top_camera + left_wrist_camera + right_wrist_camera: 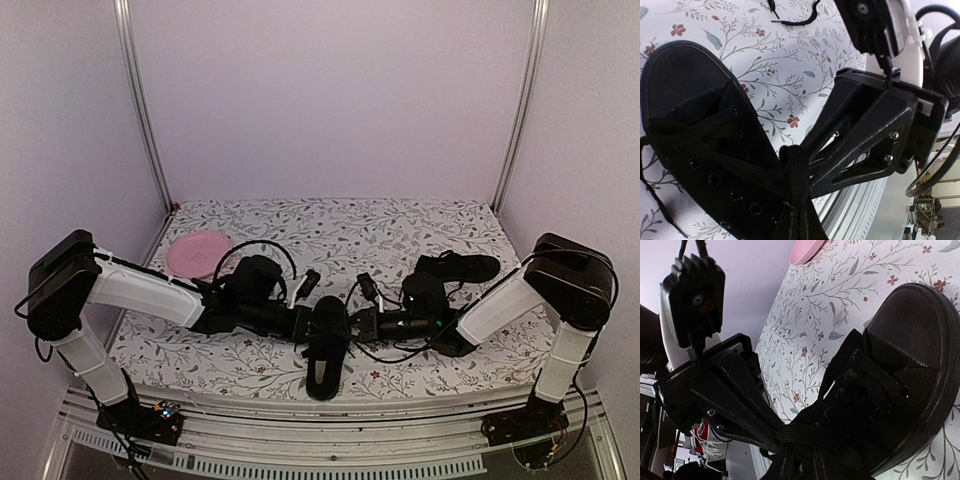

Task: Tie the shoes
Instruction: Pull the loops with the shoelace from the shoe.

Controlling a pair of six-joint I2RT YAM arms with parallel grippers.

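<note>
Left claw and right claw, seen from above, meet over the near shoe at six o'clock on the flower-printed surface; the far shoe lies at three o'clock and a glossy pink plate at ten. From the left wrist, the right claw looks clenched on a flat woven lace beside the matte canvas and round eyelets, though black on black blurs the contact. From the right wrist, the left claw is clenched on a taut lace at seven o'clock of the rounded toe cap; I see no bow, so looping and tightening are left on both shoes.
</note>
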